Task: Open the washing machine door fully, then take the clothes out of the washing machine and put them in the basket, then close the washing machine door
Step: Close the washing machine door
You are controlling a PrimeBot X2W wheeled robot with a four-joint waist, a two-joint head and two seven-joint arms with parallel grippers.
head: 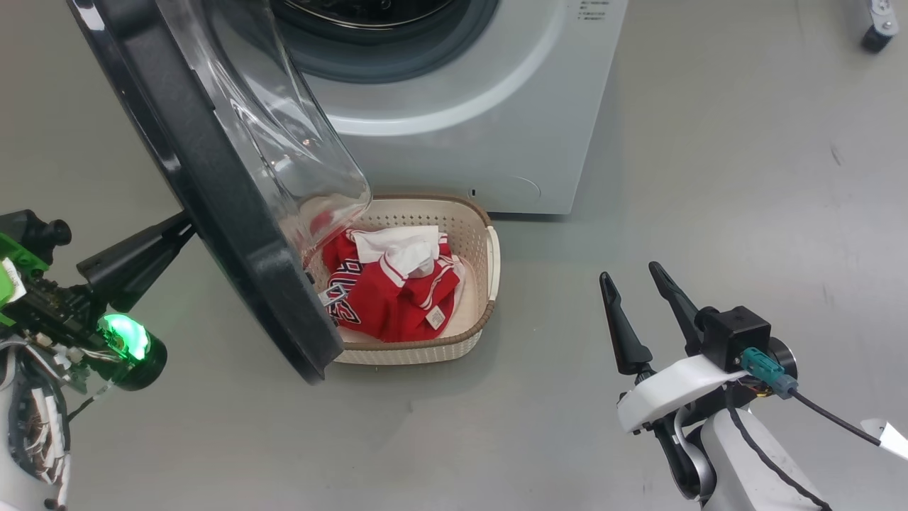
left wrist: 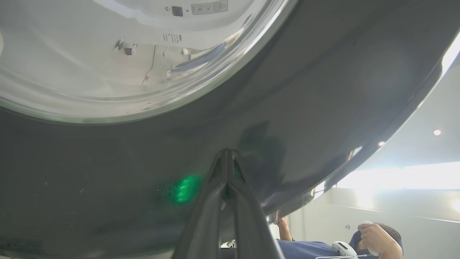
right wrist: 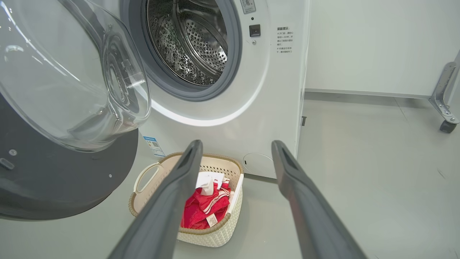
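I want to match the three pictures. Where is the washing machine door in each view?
Head view: the washing machine door, upper left, slanting down to centre.
Left wrist view: black rim across most of the picture, glass upper left.
Right wrist view: left side, swung open.
Shared landmark: the washing machine with its printed text.

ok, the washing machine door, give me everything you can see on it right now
The washing machine door is round: a wide glossy black rim around a bulging clear glass bowl. Its inner face looks matte dark grey with small screws. It stands swung open, left of the washing machine drum, with the bowl roughly above the left end of the basket. The left gripper, fingers shut, has its tips at the glossy outer face, seemingly touching it.
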